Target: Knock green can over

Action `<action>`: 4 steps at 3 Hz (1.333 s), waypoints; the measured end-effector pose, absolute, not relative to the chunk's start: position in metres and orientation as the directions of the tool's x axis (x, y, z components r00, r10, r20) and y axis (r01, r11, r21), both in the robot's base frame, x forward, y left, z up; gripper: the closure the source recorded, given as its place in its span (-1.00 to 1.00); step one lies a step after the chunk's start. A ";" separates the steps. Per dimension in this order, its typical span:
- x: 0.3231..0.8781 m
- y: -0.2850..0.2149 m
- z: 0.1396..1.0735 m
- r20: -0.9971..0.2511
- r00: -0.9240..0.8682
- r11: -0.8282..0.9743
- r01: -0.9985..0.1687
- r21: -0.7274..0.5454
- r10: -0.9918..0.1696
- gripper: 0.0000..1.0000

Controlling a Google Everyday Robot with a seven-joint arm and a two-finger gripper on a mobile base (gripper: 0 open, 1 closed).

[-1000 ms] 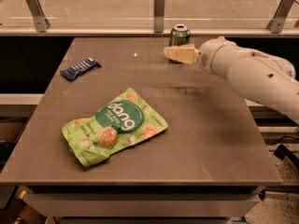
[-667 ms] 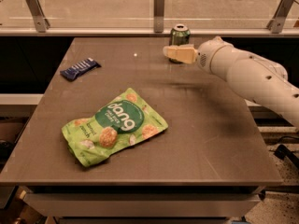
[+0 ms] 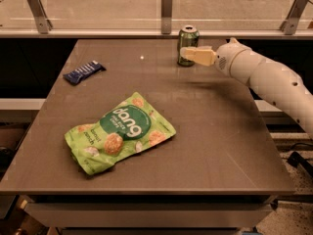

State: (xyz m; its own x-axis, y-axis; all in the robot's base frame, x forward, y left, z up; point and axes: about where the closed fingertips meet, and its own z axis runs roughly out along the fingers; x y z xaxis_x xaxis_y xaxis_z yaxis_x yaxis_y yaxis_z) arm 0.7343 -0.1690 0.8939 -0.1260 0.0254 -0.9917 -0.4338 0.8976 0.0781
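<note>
Small green metal drink can with silver top rim [image 3: 188,35]: upright, far edge of grey-brown rectangular table [image 3: 220,146], right of centre. Across its lower half in this view, cream two-finger gripper [image 3: 185,53], pointing left at can height. Contact with can: cannot tell. Fingers [image 3: 199,56] open, gap hidden in this view. White jointed arm [image 3: 266,77] reaching in from right. Well apart, near table middle: flat light-green "dang" snack bag [image 3: 120,131], lying face up. Far left: dark blue wrapped bar [image 3: 84,72], lying flat.
</note>
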 end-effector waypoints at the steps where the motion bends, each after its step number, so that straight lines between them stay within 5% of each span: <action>1: 0.738 -0.180 0.898 -0.993 -0.114 0.898 -0.436 0.064 0.016 -1.00; 4: 0.750 -0.169 0.912 -0.996 -0.073 0.870 -0.493 -0.016 -0.059 -1.00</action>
